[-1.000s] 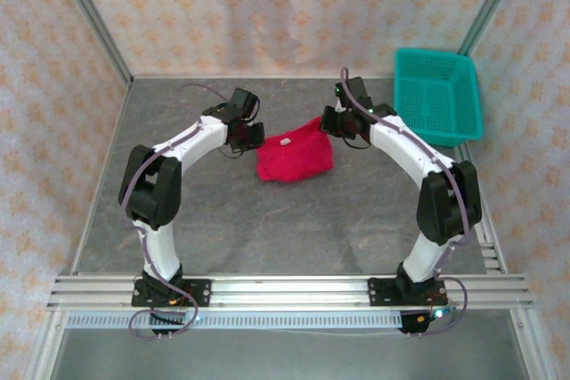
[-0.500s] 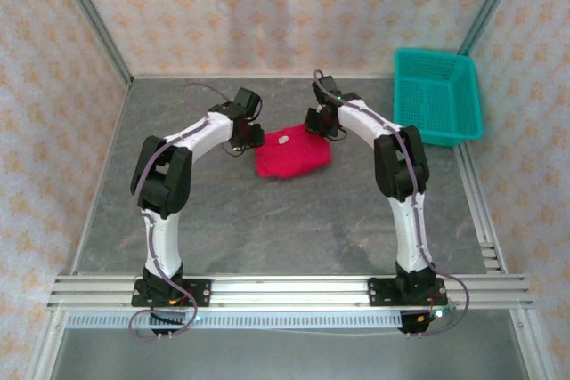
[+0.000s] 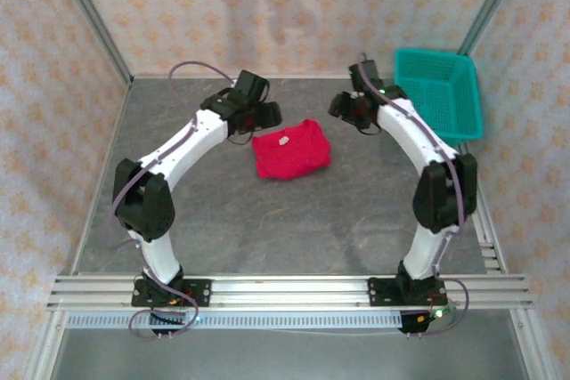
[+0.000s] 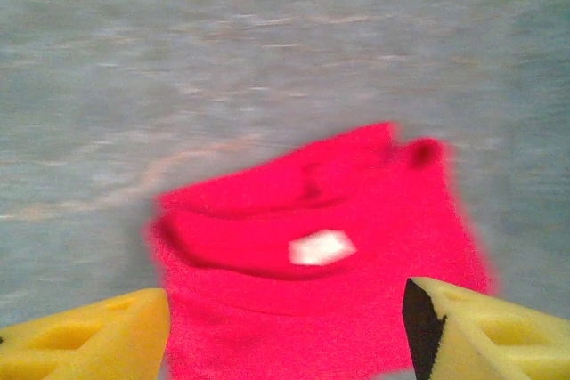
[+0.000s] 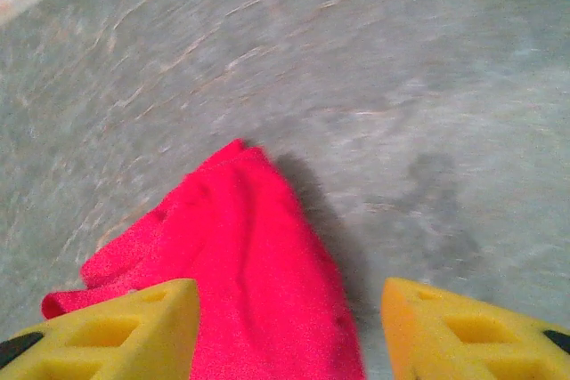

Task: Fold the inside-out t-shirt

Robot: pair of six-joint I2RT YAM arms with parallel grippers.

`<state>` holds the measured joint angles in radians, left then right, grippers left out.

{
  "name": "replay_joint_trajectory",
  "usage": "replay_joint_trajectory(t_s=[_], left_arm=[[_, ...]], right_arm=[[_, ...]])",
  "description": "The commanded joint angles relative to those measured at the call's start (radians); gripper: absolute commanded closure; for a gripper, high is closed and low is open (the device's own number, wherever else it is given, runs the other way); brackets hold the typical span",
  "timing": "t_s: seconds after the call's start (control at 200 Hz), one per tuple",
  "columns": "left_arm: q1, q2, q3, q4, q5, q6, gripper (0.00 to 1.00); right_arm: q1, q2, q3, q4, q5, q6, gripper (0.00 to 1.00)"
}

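The inside-out t-shirt [image 3: 289, 151] lies as a compact bright red bundle on the grey table, its small white tag [image 3: 282, 141] facing up. My left gripper [image 3: 267, 115] hovers just behind the shirt's back left corner, open and empty. In the left wrist view the shirt [image 4: 321, 309] and its tag [image 4: 321, 247] sit between the spread yellow fingers [image 4: 89, 340]. My right gripper [image 3: 343, 106] hangs open off the back right corner, apart from the cloth. The right wrist view has the shirt [image 5: 240, 264] below the left of the two spread fingers [image 5: 463, 331].
A teal mesh basket [image 3: 438, 95] stands at the back right, close behind the right arm. Patterned walls close in the table on three sides. Bare grey tabletop [image 3: 285, 220] stretches in front of the shirt.
Both grippers have gone from shut on the shirt's back corners to open, letting the cloth go. Each has drawn back from the shirt, the right one towards the basket.
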<state>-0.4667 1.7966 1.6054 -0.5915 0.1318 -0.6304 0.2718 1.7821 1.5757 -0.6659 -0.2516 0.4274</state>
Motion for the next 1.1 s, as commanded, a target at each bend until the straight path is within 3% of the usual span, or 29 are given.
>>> replay_joint_trajectory(t_s=[0.0,0.14,0.305,0.67,0.806,0.916,1.096], left_arm=[[-0.080,0.043,-0.067,0.192,0.098,-0.182,0.29],[-0.148,0.187,-0.030,0.315,0.175,-0.234,0.29],[-0.142,0.318,0.059,0.158,0.126,-0.134,0.27],[0.076,0.363,0.048,-0.215,0.223,0.375,0.26],[0.165,0.366,0.071,-0.321,0.183,0.563,0.27],[0.240,0.357,0.061,-0.276,0.094,0.619,0.27],[0.325,0.389,0.114,-0.243,0.131,0.612,0.27]], right_arm=[[-0.085,-0.042,-0.149,0.078,-0.013,0.095,0.44],[-0.125,-0.071,-0.197,0.088,-0.047,0.098,0.44],[-0.132,-0.079,-0.209,0.079,-0.063,0.087,0.45],[-0.132,-0.059,-0.259,0.146,-0.115,0.116,0.45],[-0.132,-0.034,-0.251,0.164,-0.136,0.129,0.45],[-0.132,-0.024,-0.241,0.154,-0.141,0.122,0.45],[-0.132,-0.032,-0.242,0.131,-0.122,0.096,0.45]])
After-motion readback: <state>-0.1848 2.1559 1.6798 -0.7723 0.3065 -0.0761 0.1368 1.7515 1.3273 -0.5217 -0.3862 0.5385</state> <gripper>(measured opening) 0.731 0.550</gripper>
